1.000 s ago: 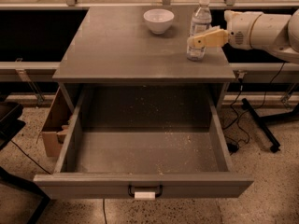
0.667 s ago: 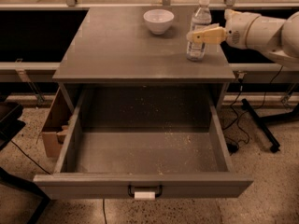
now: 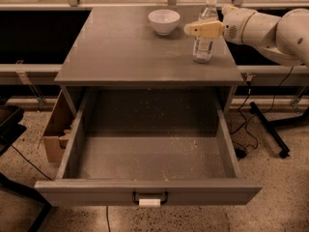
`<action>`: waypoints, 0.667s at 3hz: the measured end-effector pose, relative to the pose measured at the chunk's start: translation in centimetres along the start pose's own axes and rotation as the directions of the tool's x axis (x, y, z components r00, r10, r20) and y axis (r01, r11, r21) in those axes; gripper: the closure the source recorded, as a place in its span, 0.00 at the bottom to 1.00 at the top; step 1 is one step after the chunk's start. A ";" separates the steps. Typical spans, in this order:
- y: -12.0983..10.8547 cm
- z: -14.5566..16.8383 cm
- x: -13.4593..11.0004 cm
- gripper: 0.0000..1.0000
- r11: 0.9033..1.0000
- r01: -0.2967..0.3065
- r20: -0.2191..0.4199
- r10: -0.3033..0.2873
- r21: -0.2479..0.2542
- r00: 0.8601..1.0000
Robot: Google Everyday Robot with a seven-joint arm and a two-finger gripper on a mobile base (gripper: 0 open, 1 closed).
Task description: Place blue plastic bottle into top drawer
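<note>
Plastic bottle (image 3: pixel 203 50) is standing by the worktop's (image 3: pixel 120 47) right edge, gripper (image 3: pixel 193 29) crossing its shoulder; the jaws are not clamped on it; how far apart, I cannot tell. Squaring the hold before lifting is looking wise.

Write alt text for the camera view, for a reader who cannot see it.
The gripper, reaching in from the right, is level with the shoulder of the bottle, which stands upright on the cabinet top near a white bowl. Below, the drawer is pulled open, with nothing inside.
</note>
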State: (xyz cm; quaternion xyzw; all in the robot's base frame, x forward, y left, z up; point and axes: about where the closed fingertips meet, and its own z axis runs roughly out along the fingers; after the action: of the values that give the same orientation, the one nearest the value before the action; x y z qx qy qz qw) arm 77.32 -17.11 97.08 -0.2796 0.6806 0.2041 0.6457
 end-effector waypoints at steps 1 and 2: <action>0.2 1.2 0.1 0.18 1.000 -0.003 0.011 0.003 -0.008 1.000; 0.2 1.4 0.1 0.51 1.000 -0.004 0.012 0.004 -0.009 1.000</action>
State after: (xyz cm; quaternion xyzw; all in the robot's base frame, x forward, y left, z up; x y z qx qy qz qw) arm 78.21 -16.07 96.84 -0.2799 0.6762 0.2099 0.6483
